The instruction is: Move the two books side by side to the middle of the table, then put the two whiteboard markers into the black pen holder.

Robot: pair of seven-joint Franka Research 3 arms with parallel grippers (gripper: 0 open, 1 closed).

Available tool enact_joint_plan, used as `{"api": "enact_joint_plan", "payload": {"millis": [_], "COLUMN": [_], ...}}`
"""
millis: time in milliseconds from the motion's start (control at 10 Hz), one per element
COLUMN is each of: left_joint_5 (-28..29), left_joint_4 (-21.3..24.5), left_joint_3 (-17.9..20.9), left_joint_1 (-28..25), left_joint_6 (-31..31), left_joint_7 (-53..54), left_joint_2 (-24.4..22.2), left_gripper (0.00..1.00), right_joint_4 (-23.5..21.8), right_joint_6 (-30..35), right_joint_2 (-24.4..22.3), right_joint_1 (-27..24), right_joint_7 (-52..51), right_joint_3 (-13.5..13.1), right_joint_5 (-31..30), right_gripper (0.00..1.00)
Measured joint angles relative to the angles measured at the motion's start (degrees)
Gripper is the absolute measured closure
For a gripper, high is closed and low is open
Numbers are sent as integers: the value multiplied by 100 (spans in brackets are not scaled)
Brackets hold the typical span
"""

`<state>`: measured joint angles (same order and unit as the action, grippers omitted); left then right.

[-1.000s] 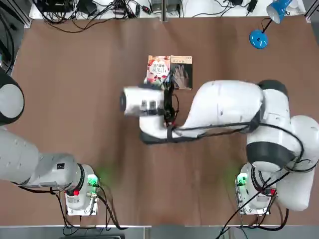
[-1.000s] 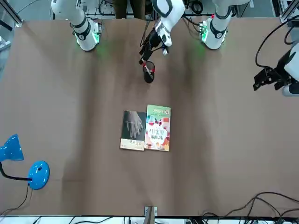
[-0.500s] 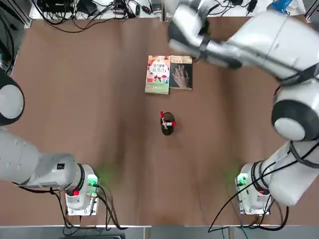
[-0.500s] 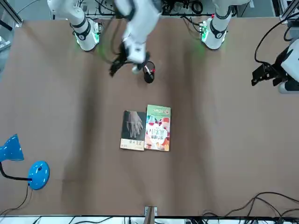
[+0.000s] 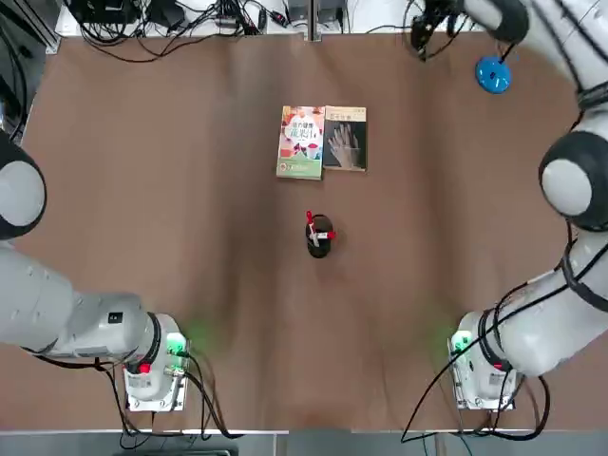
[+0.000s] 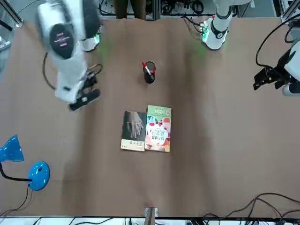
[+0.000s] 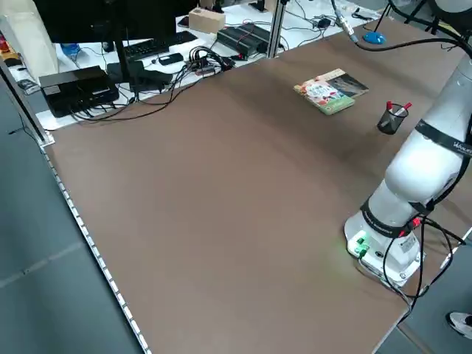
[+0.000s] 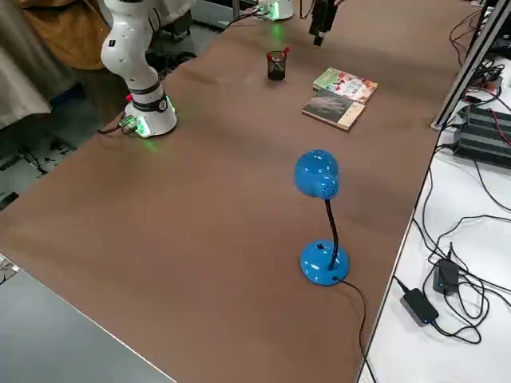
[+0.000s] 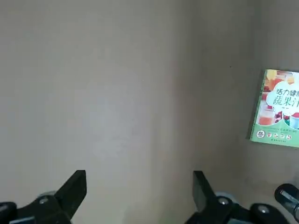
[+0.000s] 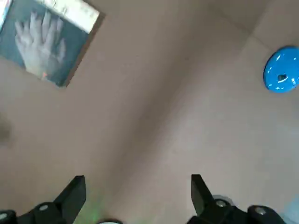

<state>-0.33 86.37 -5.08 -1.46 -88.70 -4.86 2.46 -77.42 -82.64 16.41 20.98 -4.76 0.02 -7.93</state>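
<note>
Books: you have two thin paperbacks lying flat and side by side, their long edges meeting. The one with the green, orange and white cover (image 5: 301,142) is on the left arm's side; the dark grey-olive one with the pale hand picture (image 5: 345,140) is on the right arm's side.
Table: both books lie on the large matte brown tabletop (image 5: 228,304), near mid-width and nearer the edge across from the arm bases.
Pen holder: the small round black cup (image 6: 149,77) stands upright between the books and the robot's edge of the table, apart from both books.
Markers: your two thin white pens with red caps (image 5: 321,236) are in the cup, leaning different ways, red ends showing above the rim.
Right gripper: black two-finger gripper (image 10: 138,189), raised over the right part of the table, well to the side of the books; its fingers are spread wide, with nothing between them.
Left gripper: black two-finger gripper (image 9: 140,186), parked over the left side of the table; you see its fingers wide apart, holding nothing.
Lamp: glossy blue desk lamp with a round base (image 6: 39,176), at the right arm's side of the table, near the far edge and well apart from the books.
</note>
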Motion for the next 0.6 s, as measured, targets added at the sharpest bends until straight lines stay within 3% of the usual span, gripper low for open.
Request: {"api": "enact_joint_plan", "payload": {"millis": [400, 600], "left_joint_5": [90, 102], "left_joint_4": [1, 2], "left_joint_3": [-8, -11], "left_joint_1": [9, 11], "left_joint_6": [-1, -1], "left_joint_7": [24, 25], "left_joint_2": [5, 10], "left_gripper": [0, 0], "right_joint_4": [34, 23], "right_joint_6": [-1073, -1210], "right_joint_2": [-15, -278], "right_joint_1": [-1430, -1757], "right_joint_7": [4, 17], "right_joint_3": [9, 24], "right_joint_5": [355, 402], "right_gripper": [1, 1]}}
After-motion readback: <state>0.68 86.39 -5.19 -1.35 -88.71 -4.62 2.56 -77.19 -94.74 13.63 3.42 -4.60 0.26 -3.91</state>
